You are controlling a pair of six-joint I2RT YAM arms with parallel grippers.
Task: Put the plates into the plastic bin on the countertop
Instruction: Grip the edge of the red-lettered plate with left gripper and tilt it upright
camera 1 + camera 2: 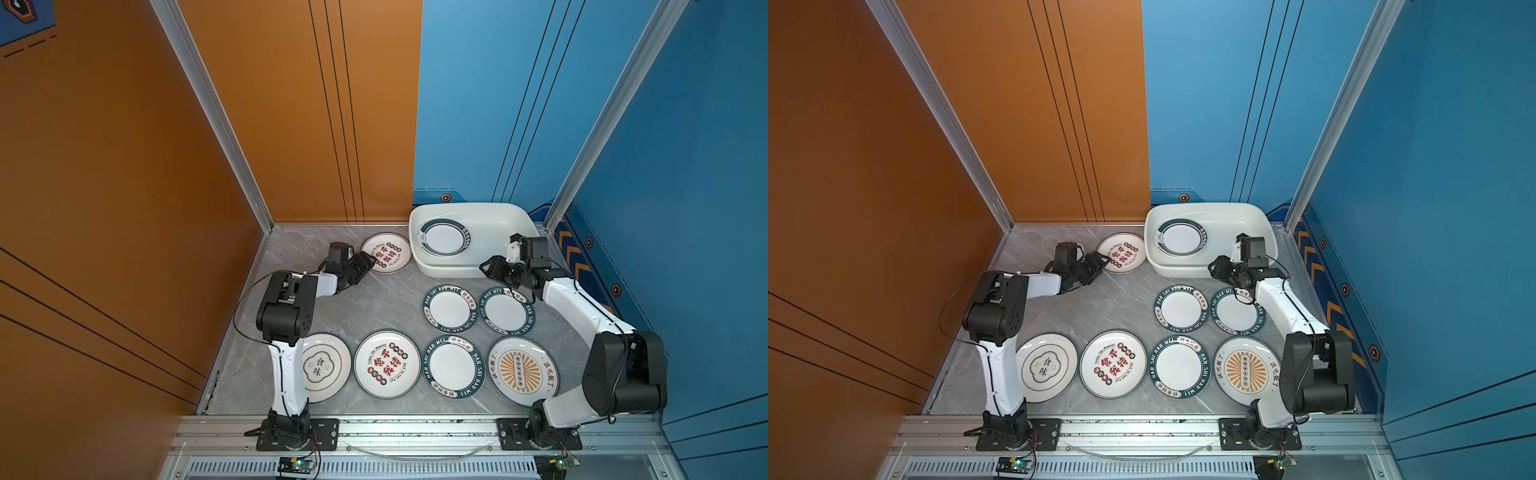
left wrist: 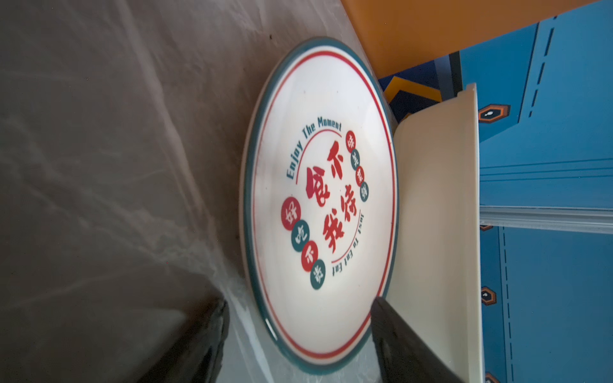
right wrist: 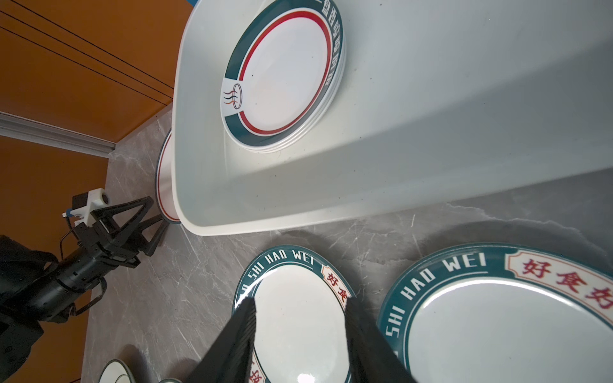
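the bin (image 1: 498,220) is set at the back right of the desk (image 1: 374,303), against the blue wall; a stack of plates (image 1: 442,237) with teal rims is seen inside it, towards its left end; seven more plates are laid flat on the desk. a small red-lettered plate (image 1: 386,252) is placed just left of the bin, partly hidden behind the bin's corner in the right wrist view; the left end effector (image 1: 369,262) is held low at this plate's near edge, turned on its side; its fingers (image 2: 404,348) are seen apart, one by the desk and one above the plate, with the rim between them; whether the rim is touched cannot be told. the right end effector (image 1: 484,268) is held above the desk beside the bin's front wall; its fingers (image 3: 368,345) are parted and nothing is held between them; two teal-banded plates (image 1: 449,309) are seen below it, side by side. a front row is formed by a black-lettered plate (image 1: 322,368), a large red-lettered plate (image 1: 386,364), a third teal-banded plate (image 1: 454,366) and a sunburst plate (image 1: 521,371).
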